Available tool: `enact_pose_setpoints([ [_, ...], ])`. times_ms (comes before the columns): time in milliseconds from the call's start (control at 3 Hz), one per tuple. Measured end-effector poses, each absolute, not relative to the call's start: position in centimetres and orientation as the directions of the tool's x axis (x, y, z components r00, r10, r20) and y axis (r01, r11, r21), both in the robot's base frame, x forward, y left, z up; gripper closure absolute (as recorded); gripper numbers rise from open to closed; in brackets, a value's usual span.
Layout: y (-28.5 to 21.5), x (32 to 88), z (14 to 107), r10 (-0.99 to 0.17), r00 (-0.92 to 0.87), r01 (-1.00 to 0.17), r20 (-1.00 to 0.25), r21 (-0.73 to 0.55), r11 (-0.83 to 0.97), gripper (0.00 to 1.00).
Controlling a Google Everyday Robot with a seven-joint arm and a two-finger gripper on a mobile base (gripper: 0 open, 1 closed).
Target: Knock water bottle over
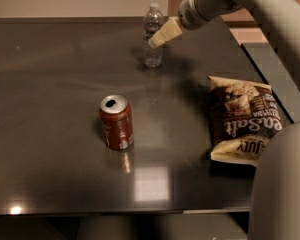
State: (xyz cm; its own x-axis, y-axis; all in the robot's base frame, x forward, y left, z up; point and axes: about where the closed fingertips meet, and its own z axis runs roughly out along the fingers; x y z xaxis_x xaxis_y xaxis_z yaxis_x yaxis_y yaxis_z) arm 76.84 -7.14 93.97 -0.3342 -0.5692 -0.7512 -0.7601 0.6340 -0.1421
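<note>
The water bottle (153,34) is small, clear and ribbed, with a white cap. It stands upright at the far middle of the dark table (50,134). My gripper (162,34) comes in from the upper right on a grey arm. Its pale tip overlaps the bottle's right side at about mid-height, passing in front of it. It holds nothing.
A red-brown soda can (117,122) stands upright left of the table's centre. A brown and cream chip bag (242,118) lies flat at the right. The table's right edge (250,59) runs beside a lower grey surface. Part of my arm (280,184) fills the lower right corner.
</note>
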Motion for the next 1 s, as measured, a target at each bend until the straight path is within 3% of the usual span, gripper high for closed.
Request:
enact_pose_setpoints([
  [667, -3.2, 78.9, 92.8, -0.531, -0.329, -0.781, -0.781, -0.092, 0.618, 0.0],
  [1000, -2.3, 79.2, 92.5, -0.524, -0.324, -0.792, -0.788, -0.077, 0.606, 0.18],
])
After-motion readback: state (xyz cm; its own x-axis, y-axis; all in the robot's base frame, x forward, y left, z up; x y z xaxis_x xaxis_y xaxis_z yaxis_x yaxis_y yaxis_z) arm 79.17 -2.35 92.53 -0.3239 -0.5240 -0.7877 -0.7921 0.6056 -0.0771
